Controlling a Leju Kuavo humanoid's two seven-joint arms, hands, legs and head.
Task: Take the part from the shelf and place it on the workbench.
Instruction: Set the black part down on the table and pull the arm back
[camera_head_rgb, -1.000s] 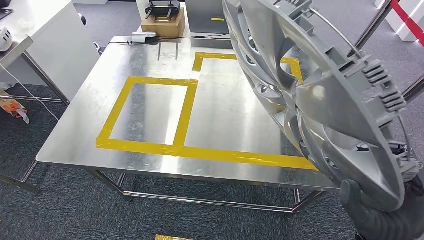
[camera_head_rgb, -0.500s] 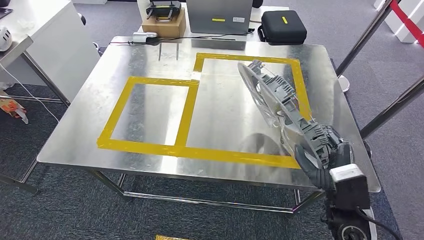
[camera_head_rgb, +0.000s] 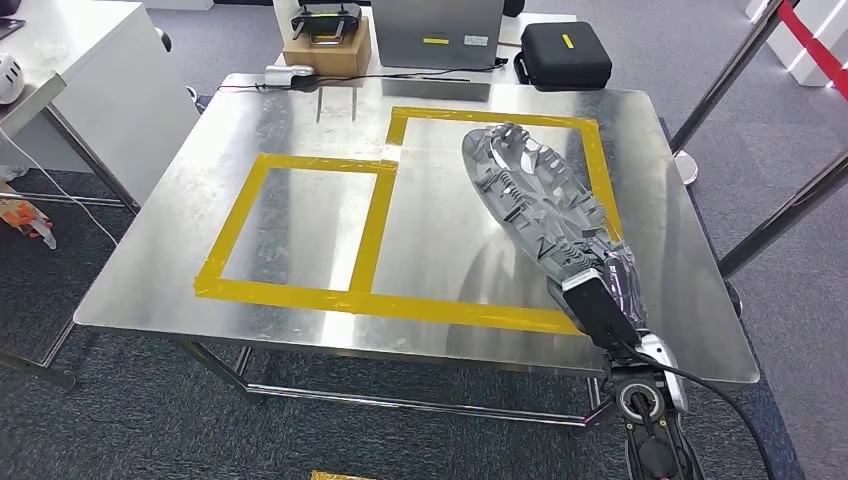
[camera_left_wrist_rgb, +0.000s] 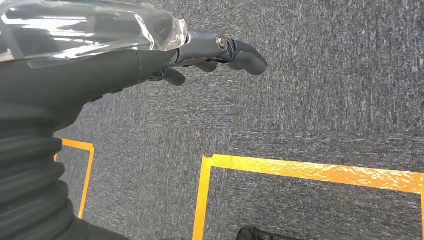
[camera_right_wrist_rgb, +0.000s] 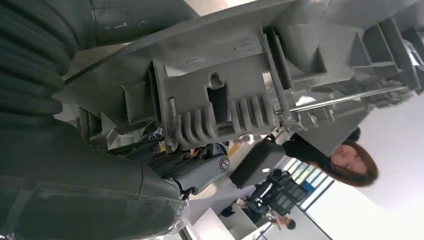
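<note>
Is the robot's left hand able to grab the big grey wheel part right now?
Probably not as things stand. The left hand hangs low over the carpet floor, holding nothing, while the grey part is up over the metal workbench, gripped by the right hand. The left arm would have to lift first.

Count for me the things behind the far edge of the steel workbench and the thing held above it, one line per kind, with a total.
Grey wheel-cover part, held by the right hand: 1
Cardboard box: 1
Black case: 1
Grey metal box: 1
Total: 4
</note>
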